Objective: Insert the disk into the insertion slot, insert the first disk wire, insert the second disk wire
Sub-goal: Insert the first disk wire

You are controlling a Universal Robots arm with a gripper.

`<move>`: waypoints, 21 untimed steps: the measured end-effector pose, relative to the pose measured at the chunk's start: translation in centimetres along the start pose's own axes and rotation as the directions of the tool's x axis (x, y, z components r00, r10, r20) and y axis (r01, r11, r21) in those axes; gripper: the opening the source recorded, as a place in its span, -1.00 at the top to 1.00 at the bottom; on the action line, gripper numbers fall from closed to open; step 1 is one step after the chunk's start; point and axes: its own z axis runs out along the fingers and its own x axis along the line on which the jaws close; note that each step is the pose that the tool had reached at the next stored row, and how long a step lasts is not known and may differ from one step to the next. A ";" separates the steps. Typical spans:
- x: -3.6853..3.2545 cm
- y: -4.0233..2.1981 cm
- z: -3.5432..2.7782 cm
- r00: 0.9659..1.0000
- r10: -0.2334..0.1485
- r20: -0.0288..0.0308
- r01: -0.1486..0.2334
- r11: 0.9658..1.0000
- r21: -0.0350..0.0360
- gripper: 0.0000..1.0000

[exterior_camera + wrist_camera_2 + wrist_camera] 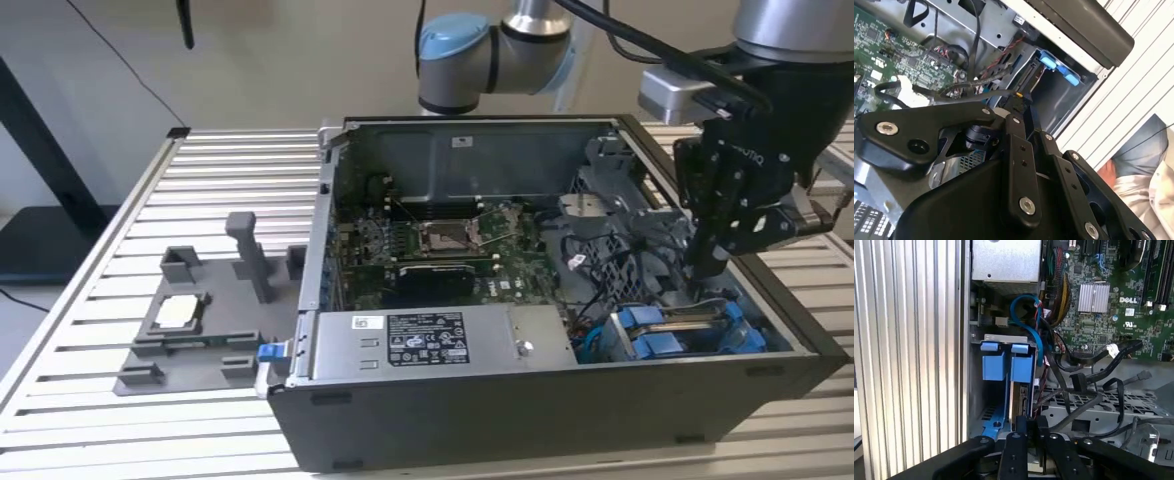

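Open case [534, 420] on slatted table [227, 170]. Arm reaches down into the corner at the exterior view's right.

Disk [1019, 400] sits on edge in the slot [979, 410], blue tabs up and level with the neighbouring tab. It looks seated.

Gripper [701, 270] hangs just above the disk's end. In both wrist views its fingers [1013, 125] are drawn almost together, apparently pinching a dark wire [979, 91] at the tip. The plug itself is too hidden to make out.

Risks, as I judge them:
- Plug tilted in so narrow a pinch could meet the disk's port askew and jam or bend.
- Loose cables [1089, 375] crowd beside the gripper and could snag a finger or drag across the port.
- Wire may slip in the grip if pushed hard.
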 end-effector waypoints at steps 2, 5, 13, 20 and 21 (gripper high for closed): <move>0.31 -0.22 0.12 1.000 -0.001 0.001 0.001 1.000 -0.011 0.62; 0.78 -0.55 0.28 1.000 -0.002 0.002 0.002 1.000 -0.023 0.62; 1.45 -1.72 0.74 1.000 -0.004 0.004 0.004 0.999 -0.047 0.62; 1.45 -2.03 1.01 1.000 0.002 0.004 -0.001 0.999 -0.051 0.62; 1.45 -2.03 1.02 1.000 0.002 0.003 -0.002 0.999 -0.051 0.62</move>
